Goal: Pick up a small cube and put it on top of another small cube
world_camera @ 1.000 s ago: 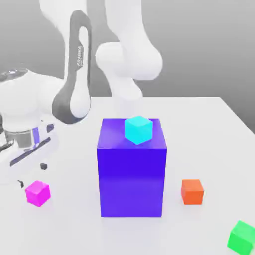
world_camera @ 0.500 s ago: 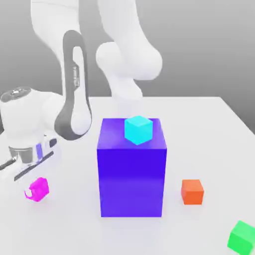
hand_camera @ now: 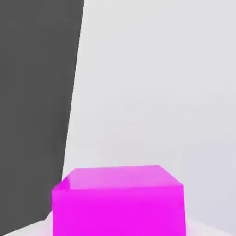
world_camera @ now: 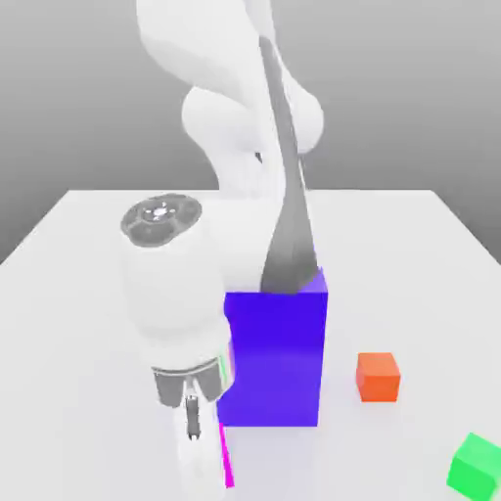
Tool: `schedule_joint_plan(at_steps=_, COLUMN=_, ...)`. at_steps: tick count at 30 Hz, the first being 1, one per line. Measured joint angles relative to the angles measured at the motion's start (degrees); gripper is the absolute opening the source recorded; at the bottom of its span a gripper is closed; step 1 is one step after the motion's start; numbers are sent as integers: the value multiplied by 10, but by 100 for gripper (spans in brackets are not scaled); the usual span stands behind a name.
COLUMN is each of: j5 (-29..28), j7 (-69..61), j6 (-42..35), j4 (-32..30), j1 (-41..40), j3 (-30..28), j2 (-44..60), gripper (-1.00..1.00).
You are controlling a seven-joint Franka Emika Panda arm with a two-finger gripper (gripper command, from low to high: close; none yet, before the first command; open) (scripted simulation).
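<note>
I've got the pink cube (hand_camera: 119, 212) held in the end effector (world_camera: 203, 478), which has closed on it and swung it off its spot by the exterior view's left to the near side, at about seven o'clock. So the pick looks done and the carry is under way; I judge the stacking still ahead. The cube is plain, smooth and sharp-edged, just a sliver beside the glossy white hand. From the end effector, the green cube (world_camera: 476, 468), my target, sits at three o'clock on the pale, even surface (world_camera: 411, 264), tilted to my view. The matt orange cube (world_camera: 378, 378) lies at two o'clock, and the tall, flat-sided blue block (world_camera: 275, 357) at one, behind the hand; I'd keep clear of both.
</note>
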Motion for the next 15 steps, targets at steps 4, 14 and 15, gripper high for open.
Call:
schedule_joint_plan(at_steps=4, j5=-48, j7=-24, j6=-32, j4=20, j1=65, j3=44, j2=-5, gripper=-100)
schedule_joint_plan(at_steps=14, j5=-198, j7=-26, j6=-31, j4=58, j1=213, j3=60, j2=59, gripper=100)
schedule_joint_plan(at_steps=15, j5=-198, j7=-26, j6=-31, j4=58, j1=213, j3=60, j2=59, gripper=100)
